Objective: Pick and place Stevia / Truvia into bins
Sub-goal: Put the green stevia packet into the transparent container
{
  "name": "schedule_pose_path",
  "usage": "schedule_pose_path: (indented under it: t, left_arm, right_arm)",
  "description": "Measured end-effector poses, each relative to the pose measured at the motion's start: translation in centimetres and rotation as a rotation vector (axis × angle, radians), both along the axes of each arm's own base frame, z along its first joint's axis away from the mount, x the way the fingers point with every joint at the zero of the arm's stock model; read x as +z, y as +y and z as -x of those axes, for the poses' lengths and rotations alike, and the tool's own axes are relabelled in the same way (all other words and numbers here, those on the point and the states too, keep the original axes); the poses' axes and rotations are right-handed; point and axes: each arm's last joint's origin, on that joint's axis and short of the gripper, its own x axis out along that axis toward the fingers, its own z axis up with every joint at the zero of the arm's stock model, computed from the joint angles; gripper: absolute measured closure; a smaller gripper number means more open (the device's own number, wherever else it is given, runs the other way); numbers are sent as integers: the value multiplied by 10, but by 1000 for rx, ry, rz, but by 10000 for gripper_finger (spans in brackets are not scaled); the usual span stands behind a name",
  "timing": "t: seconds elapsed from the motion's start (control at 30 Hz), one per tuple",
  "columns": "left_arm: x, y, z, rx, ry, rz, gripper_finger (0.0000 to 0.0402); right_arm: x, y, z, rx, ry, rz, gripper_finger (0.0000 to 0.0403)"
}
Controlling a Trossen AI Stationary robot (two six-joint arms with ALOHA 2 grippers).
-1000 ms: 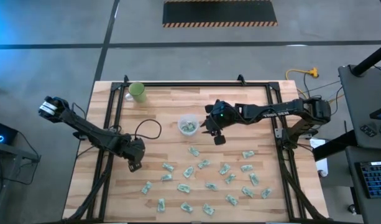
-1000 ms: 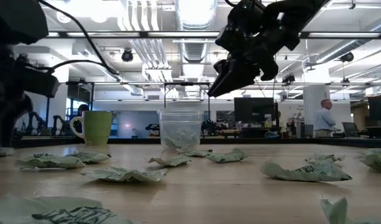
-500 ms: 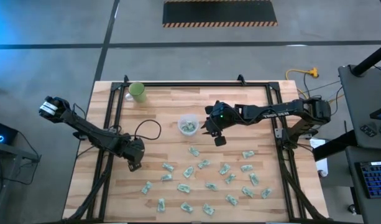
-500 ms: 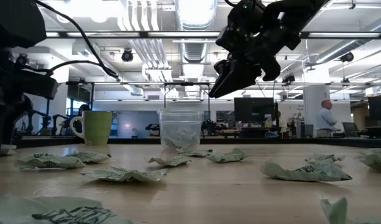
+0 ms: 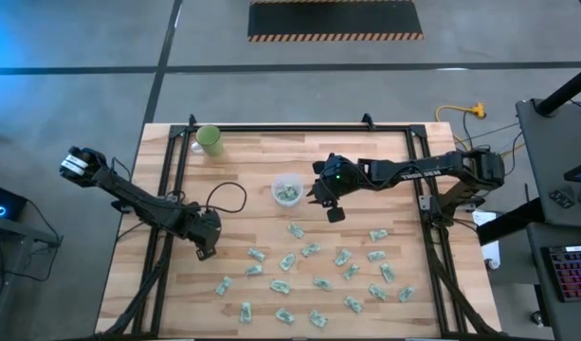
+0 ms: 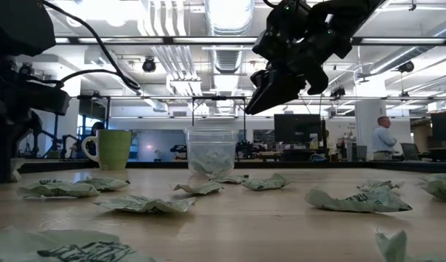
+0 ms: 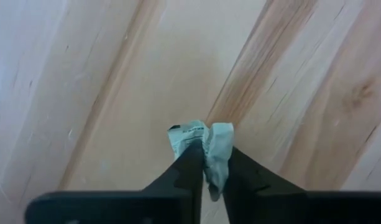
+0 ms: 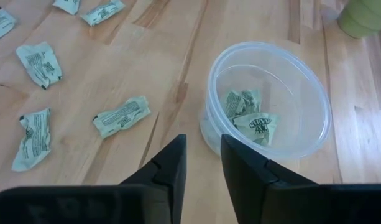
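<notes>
Several pale green and white Stevia packets (image 5: 314, 275) lie scattered flat on the near half of the wooden table. The clear cup (image 5: 286, 189) stands mid-table with a few packets (image 8: 249, 115) on its bottom. My left gripper (image 7: 209, 152) is low over the table's left part (image 5: 205, 251), shut on one crumpled packet (image 7: 206, 134). My right gripper (image 8: 202, 146) hangs above the table just right of the clear cup (image 6: 211, 153). Its fingers are a narrow gap apart with nothing between them. My left gripper pinches the crumpled packet's middle (image 7: 210, 163) between its two fingertips, coming from above and pointing down. The packet is bunched up, and its end (image 7: 196, 132) sticks out past the fingertips toward the wood. Whether it is lifted clear, I cannot tell.
An opaque light-green cup (image 5: 209, 140) stands at the far left corner. A black metal frame (image 5: 299, 127) runs along the table's far, left and right edges. Bare wood lies between the two cups and along the far side.
</notes>
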Motion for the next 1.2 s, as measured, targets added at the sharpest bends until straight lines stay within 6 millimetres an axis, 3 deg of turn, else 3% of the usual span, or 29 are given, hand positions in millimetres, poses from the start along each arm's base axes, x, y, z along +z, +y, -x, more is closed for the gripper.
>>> schedule_pose_path:
  t: [0.17,0.43,0.63,0.83,0.97,1.2]
  left_arm:
    - [6,-2,-4,-10,-20,7,398]
    - [46,-10,-30,-145,-213,-86,394]
    - [81,-14,-53,-314,-436,-326,394]
    - [105,-15,-74,-453,-632,-746,393]
    - [113,-7,-88,-483,-656,-936,393]
    - [108,21,-113,-399,-618,-1034,393]
  right_arm:
    - [0,0,0,1,0,1,320]
    - [4,0,1,7,-17,11,329]
    - [12,1,4,5,-36,16,328]
    - [23,2,13,-7,-39,11,322]
    - [33,4,23,-24,-21,-11,322]
    - [50,7,43,-50,3,-42,333]
